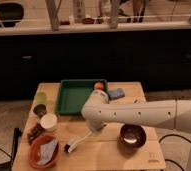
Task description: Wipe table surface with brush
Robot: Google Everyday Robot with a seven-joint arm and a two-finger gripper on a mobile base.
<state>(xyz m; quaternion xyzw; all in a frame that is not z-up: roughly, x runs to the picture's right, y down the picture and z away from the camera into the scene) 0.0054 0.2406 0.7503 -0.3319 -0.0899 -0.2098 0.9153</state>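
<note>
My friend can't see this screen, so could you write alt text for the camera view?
A white robot arm reaches from the right across a light wooden table, its end effector low over the middle holding a white-handled brush with the bristle end on the wood. Around it sit a green tray, a dark bowl and a reddish bowl.

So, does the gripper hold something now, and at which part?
It seems to hold the brush by the upper handle end; the gripper is hidden under the arm, above the table surface.
</note>
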